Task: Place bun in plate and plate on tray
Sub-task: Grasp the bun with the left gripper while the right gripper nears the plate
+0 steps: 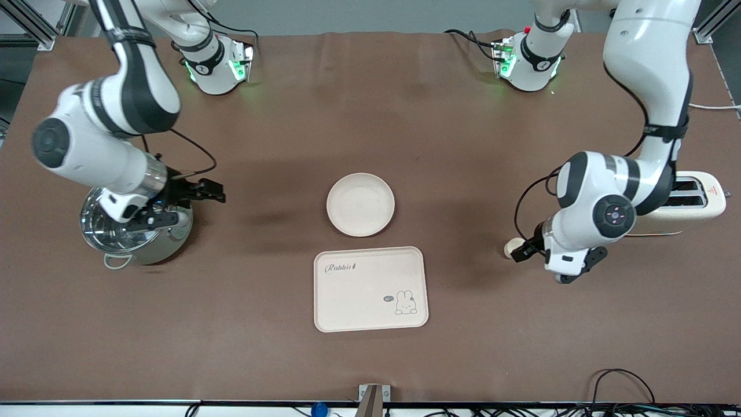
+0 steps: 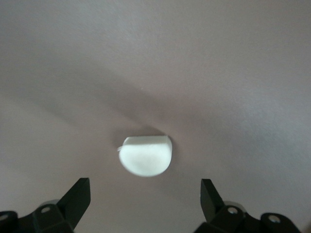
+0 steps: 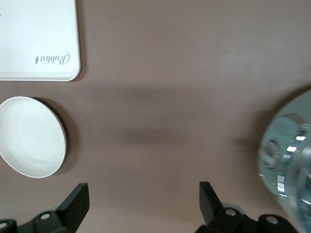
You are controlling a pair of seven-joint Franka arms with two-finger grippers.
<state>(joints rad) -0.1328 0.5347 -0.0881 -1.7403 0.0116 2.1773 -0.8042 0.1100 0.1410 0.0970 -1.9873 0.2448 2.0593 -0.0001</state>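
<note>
The bun (image 1: 512,248), a small pale lump, lies on the brown table toward the left arm's end, next to the toaster. My left gripper (image 1: 547,262) hovers just beside and above it, open and empty. In the left wrist view the bun (image 2: 146,156) sits ahead of the open left gripper (image 2: 146,201), outside the fingers. The round cream plate (image 1: 360,204) is empty at the table's middle. The Rabbit tray (image 1: 370,288) lies just nearer the front camera, also empty. My right gripper (image 1: 182,205) is open and empty over the edge of a steel pot. The right wrist view shows the plate (image 3: 30,137) and tray (image 3: 39,39).
A steel pot (image 1: 136,231) stands toward the right arm's end under the right gripper and shows in the right wrist view (image 3: 289,155). A cream toaster (image 1: 692,205) stands at the left arm's end, partly hidden by the left arm. Cables run along the front edge.
</note>
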